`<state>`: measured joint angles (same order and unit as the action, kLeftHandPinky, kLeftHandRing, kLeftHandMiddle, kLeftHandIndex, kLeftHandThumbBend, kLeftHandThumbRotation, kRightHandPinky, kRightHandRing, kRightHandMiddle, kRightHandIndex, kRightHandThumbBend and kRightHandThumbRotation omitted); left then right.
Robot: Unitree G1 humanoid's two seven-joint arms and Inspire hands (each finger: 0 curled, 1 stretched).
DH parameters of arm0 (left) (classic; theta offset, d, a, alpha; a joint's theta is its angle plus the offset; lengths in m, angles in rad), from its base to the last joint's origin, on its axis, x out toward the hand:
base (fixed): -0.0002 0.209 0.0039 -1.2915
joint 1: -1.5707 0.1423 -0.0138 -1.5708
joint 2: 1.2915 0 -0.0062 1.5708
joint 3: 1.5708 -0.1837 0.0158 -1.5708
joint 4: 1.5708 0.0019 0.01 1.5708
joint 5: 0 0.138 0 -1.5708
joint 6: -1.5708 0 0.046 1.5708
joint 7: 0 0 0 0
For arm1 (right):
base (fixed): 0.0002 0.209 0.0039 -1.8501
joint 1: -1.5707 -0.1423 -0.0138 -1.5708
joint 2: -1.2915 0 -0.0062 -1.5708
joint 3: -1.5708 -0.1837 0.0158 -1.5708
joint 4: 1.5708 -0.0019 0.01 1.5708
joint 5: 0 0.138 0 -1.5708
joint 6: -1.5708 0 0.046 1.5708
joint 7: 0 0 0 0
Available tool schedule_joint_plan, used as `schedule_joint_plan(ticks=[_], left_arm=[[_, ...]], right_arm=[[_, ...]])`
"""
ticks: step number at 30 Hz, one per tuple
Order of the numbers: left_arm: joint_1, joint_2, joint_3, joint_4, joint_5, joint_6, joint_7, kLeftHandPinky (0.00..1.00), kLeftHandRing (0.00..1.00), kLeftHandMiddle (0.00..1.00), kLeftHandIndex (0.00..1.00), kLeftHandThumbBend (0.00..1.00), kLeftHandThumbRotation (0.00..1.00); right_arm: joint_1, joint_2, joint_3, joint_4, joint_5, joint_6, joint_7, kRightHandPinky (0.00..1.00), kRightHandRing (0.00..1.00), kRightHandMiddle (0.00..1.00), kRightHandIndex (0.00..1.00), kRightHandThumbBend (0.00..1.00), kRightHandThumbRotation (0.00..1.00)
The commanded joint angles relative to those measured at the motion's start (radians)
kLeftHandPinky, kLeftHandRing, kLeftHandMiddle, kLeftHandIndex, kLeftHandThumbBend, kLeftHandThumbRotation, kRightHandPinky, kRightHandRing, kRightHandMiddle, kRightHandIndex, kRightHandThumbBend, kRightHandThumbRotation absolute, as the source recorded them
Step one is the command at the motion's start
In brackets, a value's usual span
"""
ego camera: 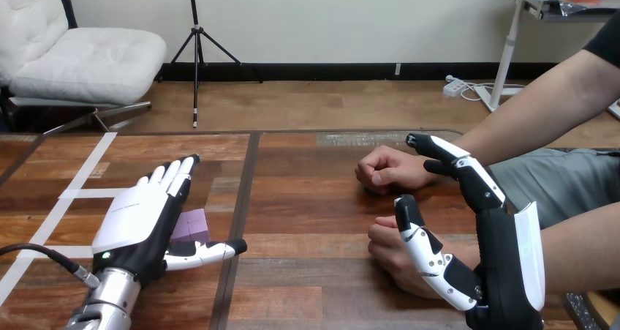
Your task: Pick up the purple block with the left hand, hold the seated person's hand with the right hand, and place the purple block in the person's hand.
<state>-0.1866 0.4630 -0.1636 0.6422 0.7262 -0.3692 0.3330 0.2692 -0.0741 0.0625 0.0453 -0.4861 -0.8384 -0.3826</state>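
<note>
Head view | my left hand (139, 220) fingers straight over purple block (191, 226) | judge it light, rigid; pinch opposite sides | my right hand (504, 260) fingers wide beside person's near hand (386, 255)

Wooden table (307, 220), purple block (191, 226), white tape (93, 162)

This looks like a robotics lab or test station rather than a home or a shop, though the tabletop alone gives little to judge by. The wooden table (314, 205) is marked with strips of white tape (80, 193), laid in straight lines that cross, as on a marked-out work area. Two machine hands reach over it, the left hand (139, 216) and the right hand (504, 264), black with white shells. A purple block (191, 226) lies on the wood at the left hand, and a person's hand (387, 170) rests near the right hand
</note>
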Motion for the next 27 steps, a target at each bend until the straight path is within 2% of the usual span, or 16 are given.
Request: schedule_joint_plan(ticks=[1,18,27], left_arm=[[-0.093,0.029,-0.020,0.032,0.016,0.004,0.044,1.00,0.99,1.00,1.00,0.95,0.63],[-0.171,0.030,-0.075,0.182,0.037,-0.006,0.162,0.97,0.96,0.97,0.96,0.86,0.59],[-0.209,0.027,-0.096,0.248,0.036,-0.006,0.193,0.94,0.94,0.95,0.94,0.80,0.55]], right_arm=[[-0.040,0.007,-0.009,-0.039,0.004,-0.001,-0.002,0.74,0.79,0.78,0.75,0.40,0.46],[-0.039,0.001,-0.012,-0.046,0.004,0.011,0.003,0.74,0.79,0.78,0.75,0.40,0.47],[-0.041,-0.003,-0.013,-0.045,0.005,0.006,0.003,0.74,0.79,0.78,0.75,0.40,0.47]])
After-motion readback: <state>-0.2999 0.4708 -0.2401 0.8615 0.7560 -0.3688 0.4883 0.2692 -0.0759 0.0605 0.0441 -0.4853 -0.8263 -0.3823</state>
